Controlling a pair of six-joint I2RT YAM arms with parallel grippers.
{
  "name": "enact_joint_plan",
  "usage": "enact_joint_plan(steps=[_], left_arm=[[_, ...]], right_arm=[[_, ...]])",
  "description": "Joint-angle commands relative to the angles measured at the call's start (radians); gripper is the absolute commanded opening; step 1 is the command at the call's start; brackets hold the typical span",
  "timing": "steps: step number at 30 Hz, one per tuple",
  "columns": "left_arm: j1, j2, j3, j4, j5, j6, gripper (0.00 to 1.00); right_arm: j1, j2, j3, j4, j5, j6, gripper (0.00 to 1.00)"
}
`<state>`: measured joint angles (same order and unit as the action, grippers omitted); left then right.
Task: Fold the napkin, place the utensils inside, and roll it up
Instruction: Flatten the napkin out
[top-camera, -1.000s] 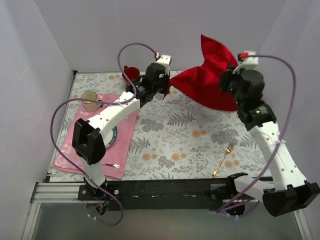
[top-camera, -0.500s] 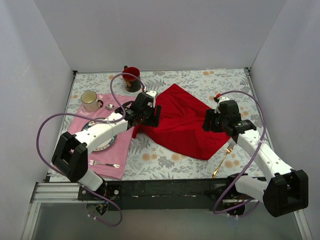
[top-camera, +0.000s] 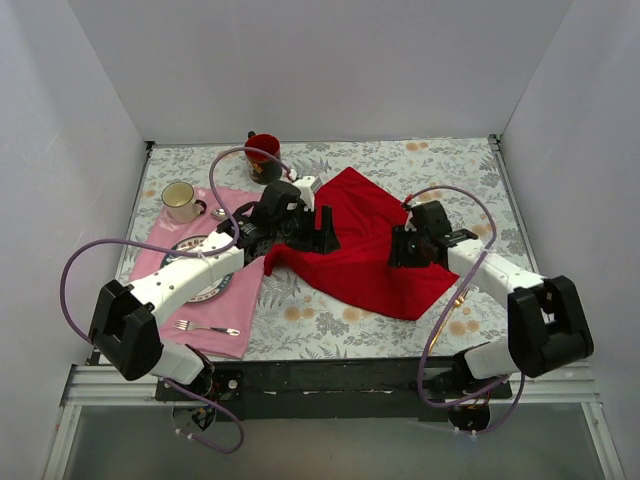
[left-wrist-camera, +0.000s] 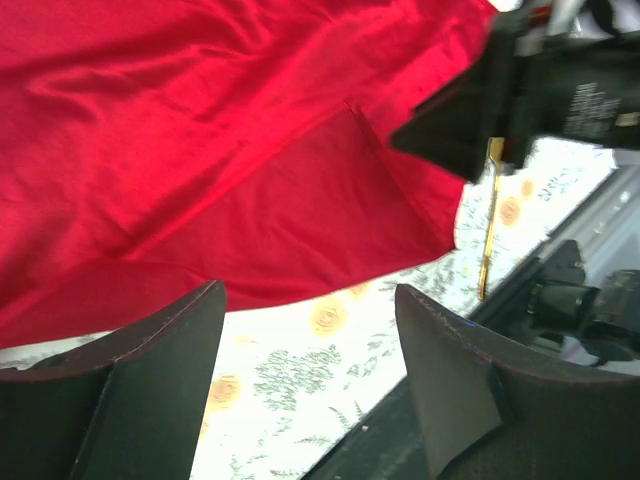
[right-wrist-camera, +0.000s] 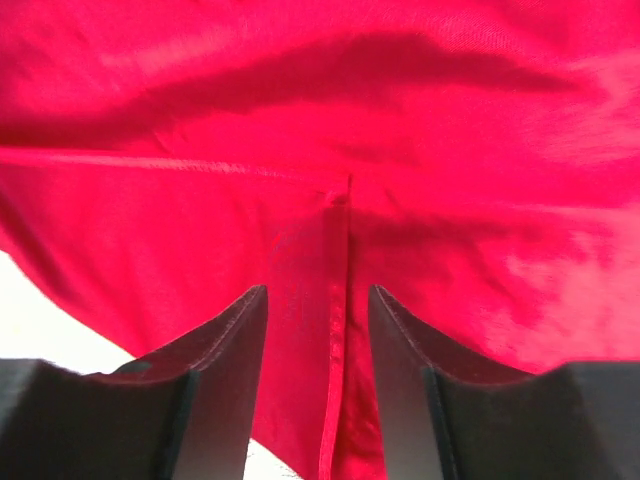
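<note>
Napkin (top-camera: 365, 265), a plain bright red square of soft cloth, lies spread and rumpled on the floral-print table (top-camera: 330, 322), a little right of centre. One corner points to the far side, another to the near side.

Far left: pale pink placemat cloth (top-camera: 245, 305). On it are a cream mug (top-camera: 180, 200), a round white plate with a dark rim (top-camera: 222, 280) partly under my left arm, and a silver fork (top-camera: 206, 327) at the near edge. A dark red mug (top-camera: 263, 150) stands on the table beyond the placemat.

Left pincer (top-camera: 326, 238) sits over the napkin's left part. In the left wrist view the left pincer (left-wrist-camera: 308, 300) is spread wide with nothing between the fingers (left-wrist-camera: 165, 370). The cloth's near edge and bare table show in the gap.

Right pincer (top-camera: 398, 248) is low over the napkin's right part. In the right wrist view the right pincer (right-wrist-camera: 312, 300) is parted moderately. A stitched hem of red cloth runs down between the fingers (right-wrist-camera: 225, 345). No grip that I can see; I cannot tell whether the tips touch the fabric.

Right of the napkin's near corner lies a slim gold-coloured metal fork (top-camera: 461, 298) on the table, partly hidden by my right arm.
</note>
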<state>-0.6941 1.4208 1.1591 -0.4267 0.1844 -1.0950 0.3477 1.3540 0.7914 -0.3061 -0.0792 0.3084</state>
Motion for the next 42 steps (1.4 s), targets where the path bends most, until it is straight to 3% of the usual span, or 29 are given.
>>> enact_joint_plan(steps=[1,6,11,20,26,29,30,35,39,42], left_arm=[[-0.005,-0.042,-0.064,0.068,0.092,-0.089,0.68],[-0.005,-0.051,-0.072,0.060,0.081,-0.092,0.68],[-0.005,-0.068,-0.085,0.055,0.060,-0.092,0.71],[-0.005,-0.074,-0.087,0.055,0.056,-0.091,0.73],[-0.005,-0.077,-0.085,0.046,0.043,-0.078,0.73],[-0.005,-0.072,-0.081,0.046,0.041,-0.077,0.73],[-0.005,-0.074,-0.079,0.046,0.041,-0.077,0.73],[-0.005,-0.072,-0.062,0.036,0.032,-0.071,0.73],[-0.005,-0.069,-0.047,0.026,0.018,-0.065,0.74],[-0.005,-0.068,-0.033,0.019,-0.005,-0.062,0.75]], right_arm=[[0.089,0.107,0.071,0.027,0.073,-0.038,0.54],[0.154,0.180,0.124,-0.013,0.263,-0.060,0.55],[0.172,0.220,0.152,-0.004,0.282,-0.100,0.54],[0.171,0.316,0.209,0.012,0.291,-0.141,0.43],[0.172,0.326,0.200,0.022,0.294,-0.146,0.43],[0.172,0.329,0.189,0.030,0.276,-0.144,0.35],[0.172,0.326,0.183,0.030,0.271,-0.144,0.26],[0.171,0.312,0.207,0.001,0.280,-0.146,0.17],[0.172,0.255,0.261,-0.062,0.280,-0.160,0.01],[0.186,0.179,0.279,-0.117,0.224,-0.157,0.01]])
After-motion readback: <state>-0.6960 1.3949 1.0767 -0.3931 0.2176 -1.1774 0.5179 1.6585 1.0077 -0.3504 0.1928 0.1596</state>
